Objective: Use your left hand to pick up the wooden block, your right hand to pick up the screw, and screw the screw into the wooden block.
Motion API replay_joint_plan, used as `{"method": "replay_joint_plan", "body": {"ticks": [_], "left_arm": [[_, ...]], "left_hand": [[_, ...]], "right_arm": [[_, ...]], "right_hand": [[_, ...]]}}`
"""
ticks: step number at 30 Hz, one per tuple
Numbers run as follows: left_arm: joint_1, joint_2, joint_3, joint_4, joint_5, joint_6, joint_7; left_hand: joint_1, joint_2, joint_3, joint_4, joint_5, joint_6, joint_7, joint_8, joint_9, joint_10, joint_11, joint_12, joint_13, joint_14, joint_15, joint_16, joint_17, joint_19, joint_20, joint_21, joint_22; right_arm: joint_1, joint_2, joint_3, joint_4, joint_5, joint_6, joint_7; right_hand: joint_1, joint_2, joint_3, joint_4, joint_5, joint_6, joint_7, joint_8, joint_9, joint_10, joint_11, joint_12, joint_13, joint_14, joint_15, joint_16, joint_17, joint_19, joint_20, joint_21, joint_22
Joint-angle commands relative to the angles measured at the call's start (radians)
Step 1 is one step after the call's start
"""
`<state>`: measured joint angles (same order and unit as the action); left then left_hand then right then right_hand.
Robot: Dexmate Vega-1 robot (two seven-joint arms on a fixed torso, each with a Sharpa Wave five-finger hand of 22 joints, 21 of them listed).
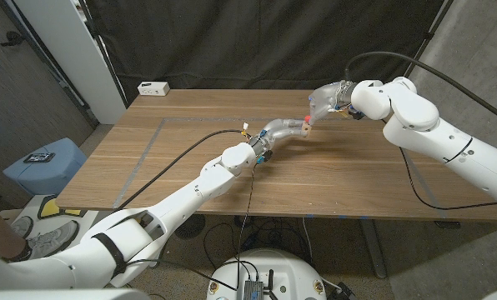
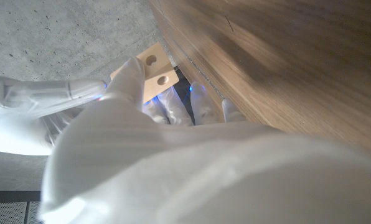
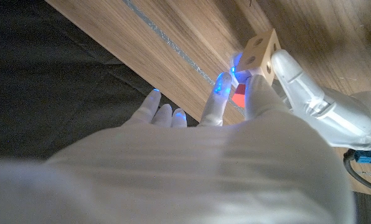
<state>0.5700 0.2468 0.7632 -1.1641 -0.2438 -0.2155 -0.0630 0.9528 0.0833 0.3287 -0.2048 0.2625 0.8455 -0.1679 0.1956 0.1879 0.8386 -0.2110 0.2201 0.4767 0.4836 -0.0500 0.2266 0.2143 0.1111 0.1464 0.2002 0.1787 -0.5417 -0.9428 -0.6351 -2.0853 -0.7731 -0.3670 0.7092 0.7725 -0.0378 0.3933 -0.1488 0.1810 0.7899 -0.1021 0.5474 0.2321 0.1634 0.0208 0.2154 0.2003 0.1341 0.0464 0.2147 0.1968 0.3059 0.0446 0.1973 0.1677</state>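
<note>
The small pale wooden block (image 1: 308, 128) is held up above the middle of the table by my left hand (image 1: 276, 132). In the left wrist view the block (image 2: 155, 73) shows two round holes, with my left fingers (image 2: 131, 76) around it. My right hand (image 1: 328, 98) reaches in from the right and pinches the screw (image 1: 306, 120), whose red head sits just above the block. In the right wrist view the red screw (image 3: 238, 97) sits between my right fingertips (image 3: 221, 87), right against the block (image 3: 260, 52). A left-hand finger (image 3: 292, 73) lies along the block's side.
A wooden table (image 1: 190, 179) with a pale taped rectangle spreads under both arms. A small white box (image 1: 153, 87) sits at the far left corner. A black cable (image 1: 182, 154) runs along my left arm. A black curtain hangs behind the table.
</note>
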Motion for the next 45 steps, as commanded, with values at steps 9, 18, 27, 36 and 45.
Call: {"method": "replay_joint_plan", "body": {"ticks": [9,18,27,36,45], "left_arm": [[-0.010,-0.010,0.003,0.022,-0.003,-0.003,-0.008],[-0.014,-0.013,0.004,0.028,-0.004,-0.004,-0.014],[-0.013,-0.011,0.004,0.022,-0.003,-0.001,-0.012],[-0.008,-0.009,0.005,0.014,-0.002,0.004,-0.007],[-0.008,-0.011,0.006,0.014,-0.002,0.006,-0.006]], "left_hand": [[-0.011,0.024,0.055,0.048,0.004,0.023,0.011,0.006,0.005,0.011,0.002,0.013,0.036,0.001,-0.048,0.005,0.002,0.008,0.003,0.008,0.006],[-0.011,0.024,0.055,0.048,0.004,0.022,0.010,0.006,0.005,0.011,0.001,0.013,0.036,0.001,-0.049,0.005,0.002,0.008,0.003,0.008,0.006],[-0.011,0.023,0.056,0.048,0.004,0.024,0.012,0.007,0.005,0.010,0.001,0.013,0.036,0.002,-0.050,0.005,0.001,0.009,0.001,0.008,0.006],[-0.011,0.024,0.057,0.048,0.004,0.020,0.013,0.005,0.005,0.010,0.002,0.013,0.036,0.001,-0.048,0.005,0.001,0.009,0.001,0.008,0.006],[-0.013,0.026,0.058,0.050,0.004,0.021,0.013,0.005,0.005,0.010,0.003,0.014,0.036,0.001,-0.048,0.005,0.002,0.010,0.000,0.008,0.006]], "right_arm": [[0.012,0.003,-0.008,0.006,-0.008,-0.005,0.037],[0.007,-0.004,0.001,-0.004,-0.002,0.005,0.027],[0.005,-0.006,0.004,-0.006,0.002,0.018,0.021],[-0.001,-0.006,0.008,-0.007,-0.001,0.025,0.006],[-0.005,-0.004,0.008,-0.005,-0.004,0.023,0.005]], "right_hand": [[-0.027,-0.011,-0.007,0.003,-0.001,-0.151,0.021,-0.064,-0.003,-0.046,0.039,-0.024,0.001,-0.020,0.019,-0.010,0.002,-0.018,0.011,-0.009,0.003],[-0.019,-0.014,-0.002,-0.005,0.001,-0.193,0.011,-0.082,-0.003,-0.076,0.035,-0.030,0.002,-0.030,0.025,-0.014,0.000,-0.027,0.017,-0.010,0.003],[-0.005,-0.013,0.004,-0.012,0.002,-0.197,-0.021,-0.086,-0.004,-0.087,0.025,-0.030,0.003,-0.032,0.028,-0.016,-0.002,-0.029,0.021,-0.009,0.003],[0.014,-0.002,0.014,-0.014,0.003,-0.140,-0.045,-0.066,-0.005,-0.085,0.007,-0.024,0.003,-0.029,0.024,-0.014,-0.003,-0.026,0.022,-0.007,0.003],[0.022,0.002,0.016,-0.014,0.002,-0.099,-0.047,-0.049,-0.005,-0.075,-0.003,-0.019,0.002,-0.026,0.020,-0.012,-0.003,-0.020,0.019,-0.005,0.003]]}}
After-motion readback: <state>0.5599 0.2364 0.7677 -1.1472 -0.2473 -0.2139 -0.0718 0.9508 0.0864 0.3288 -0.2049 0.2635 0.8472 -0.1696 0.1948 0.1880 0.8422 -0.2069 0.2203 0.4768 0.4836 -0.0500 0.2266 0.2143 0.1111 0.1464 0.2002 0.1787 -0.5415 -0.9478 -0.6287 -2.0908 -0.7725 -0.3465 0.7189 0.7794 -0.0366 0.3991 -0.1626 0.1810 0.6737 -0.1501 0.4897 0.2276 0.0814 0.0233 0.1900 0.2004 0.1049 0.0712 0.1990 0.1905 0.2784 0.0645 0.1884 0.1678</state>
